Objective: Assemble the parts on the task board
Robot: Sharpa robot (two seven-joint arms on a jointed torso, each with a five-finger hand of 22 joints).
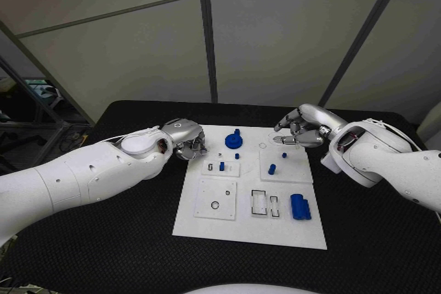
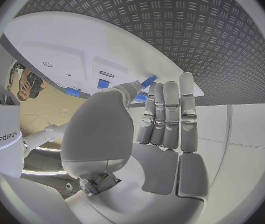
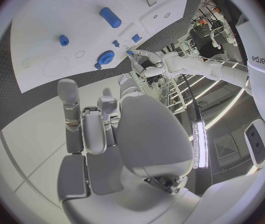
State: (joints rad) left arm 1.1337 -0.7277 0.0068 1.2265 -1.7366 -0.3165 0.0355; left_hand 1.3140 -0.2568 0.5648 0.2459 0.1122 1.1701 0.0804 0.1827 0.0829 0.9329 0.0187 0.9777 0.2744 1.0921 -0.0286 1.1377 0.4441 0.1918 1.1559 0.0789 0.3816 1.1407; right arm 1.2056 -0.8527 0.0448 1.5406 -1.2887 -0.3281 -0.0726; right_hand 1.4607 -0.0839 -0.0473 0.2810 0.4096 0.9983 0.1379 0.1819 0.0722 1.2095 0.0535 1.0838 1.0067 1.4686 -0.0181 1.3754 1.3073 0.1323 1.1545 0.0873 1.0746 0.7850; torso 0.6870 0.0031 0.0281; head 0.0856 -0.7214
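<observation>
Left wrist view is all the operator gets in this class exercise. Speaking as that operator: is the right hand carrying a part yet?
Observer: No. The right hand holds nothing; it hovers at the far right corner of the task board.
Operator: Where is the biggest part?
Observer: A blue cylinder lies on its side near the board's right edge, on the near half, beside two rectangular outlines.
Operator: What lies between the hands?
Observer: A blue gear-shaped part sits at the far middle of the board, between the left hand and the right hand, touched by neither.
</observation>
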